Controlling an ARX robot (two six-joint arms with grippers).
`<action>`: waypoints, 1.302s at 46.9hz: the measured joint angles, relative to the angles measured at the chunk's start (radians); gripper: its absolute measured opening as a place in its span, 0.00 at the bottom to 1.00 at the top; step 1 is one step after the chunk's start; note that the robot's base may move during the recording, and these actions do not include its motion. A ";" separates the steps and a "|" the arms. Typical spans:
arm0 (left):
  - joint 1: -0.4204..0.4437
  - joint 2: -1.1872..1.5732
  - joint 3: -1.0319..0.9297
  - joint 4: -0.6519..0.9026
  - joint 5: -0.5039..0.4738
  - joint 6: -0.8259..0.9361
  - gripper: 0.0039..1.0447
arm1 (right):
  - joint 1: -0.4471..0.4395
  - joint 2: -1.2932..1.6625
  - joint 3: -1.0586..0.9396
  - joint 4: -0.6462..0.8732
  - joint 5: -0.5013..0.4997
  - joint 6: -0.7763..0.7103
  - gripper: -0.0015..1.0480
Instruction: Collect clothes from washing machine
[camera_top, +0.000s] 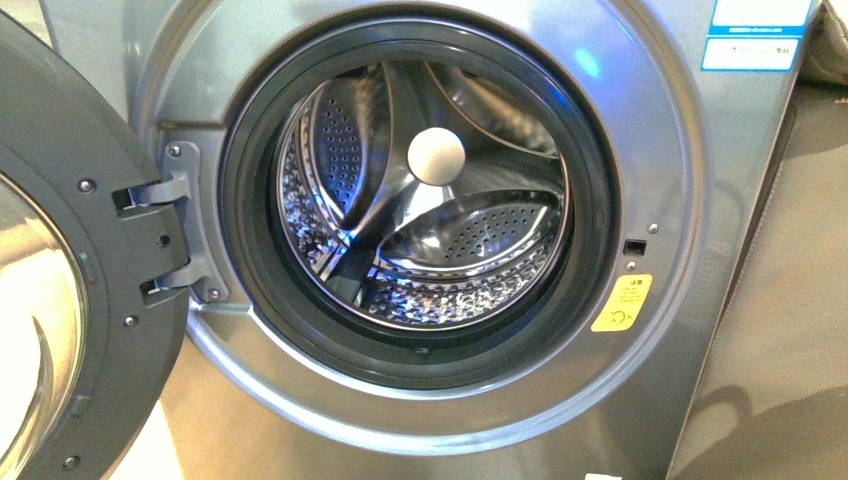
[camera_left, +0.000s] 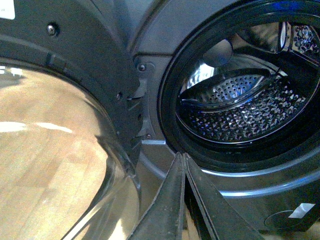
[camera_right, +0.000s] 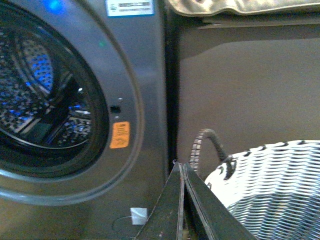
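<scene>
The grey washing machine (camera_top: 640, 150) fills the front view, its round door (camera_top: 60, 300) swung open to the left. Inside the perforated steel drum (camera_top: 470, 235) I see only bare metal and a white knob at the back; the clothes are out of view. Neither arm shows in the front view. My left gripper (camera_left: 181, 156) is shut with nothing in it, low in front of the door hinge, outside the drum's mouth (camera_left: 240, 100). My right gripper (camera_right: 180, 166) is shut and empty too, below the washer's right edge (camera_right: 150, 130), beside the basket.
A woven white-and-grey basket (camera_right: 280, 185) with a dark handle stands on the floor right of the machine. A brown panel (camera_right: 250, 90) lies behind it. A yellow sticker (camera_top: 622, 302) marks the machine's front. The open door's glass (camera_left: 55, 160) is close by my left gripper.
</scene>
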 joint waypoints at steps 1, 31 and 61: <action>0.005 -0.009 -0.012 0.003 0.003 0.000 0.03 | 0.010 -0.007 -0.005 0.000 0.000 0.000 0.02; 0.139 -0.243 -0.220 -0.020 0.130 -0.003 0.03 | 0.026 -0.184 -0.105 -0.075 0.006 0.000 0.02; 0.139 -0.428 -0.298 -0.113 0.130 -0.003 0.03 | 0.027 -0.400 -0.143 -0.253 0.006 -0.001 0.02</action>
